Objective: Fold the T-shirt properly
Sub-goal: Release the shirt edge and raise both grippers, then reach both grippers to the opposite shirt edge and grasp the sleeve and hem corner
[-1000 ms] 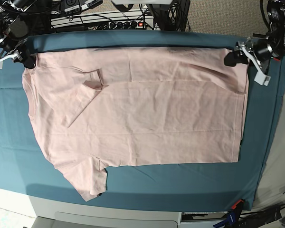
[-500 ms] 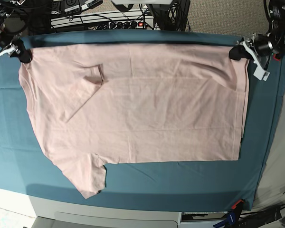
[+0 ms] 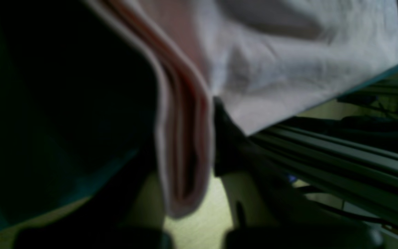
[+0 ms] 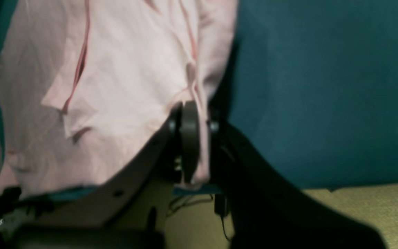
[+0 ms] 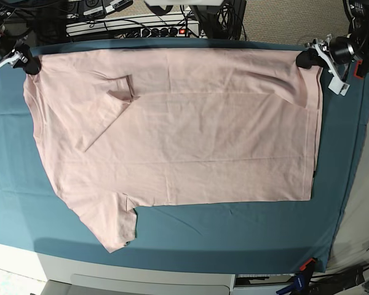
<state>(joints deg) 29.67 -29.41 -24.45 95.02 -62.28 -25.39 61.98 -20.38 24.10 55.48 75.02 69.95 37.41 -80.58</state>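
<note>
Pale pink T-shirt (image 5: 178, 129) spread flat on teal table cloth (image 5: 234, 227), one sleeve folded inward. Left gripper (image 5: 307, 59) clamped on far hem corner; left wrist view shows bunched fabric layers between jaws. Right gripper (image 5: 29, 65) pinches far shoulder corner; right wrist view confirms cloth between fingers (image 4: 189, 138).

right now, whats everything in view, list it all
T-shirt: one, pale pink, spread flat on the cloth, one sleeve folded onto its body
table cloth: one, teal, covering the table
power strip: one, red light, with cables behind the far edge
right gripper: one, black, shut on the shirt's far corner at the base view's left
left gripper: one, black, shut on the far corner at the base view's right
</note>
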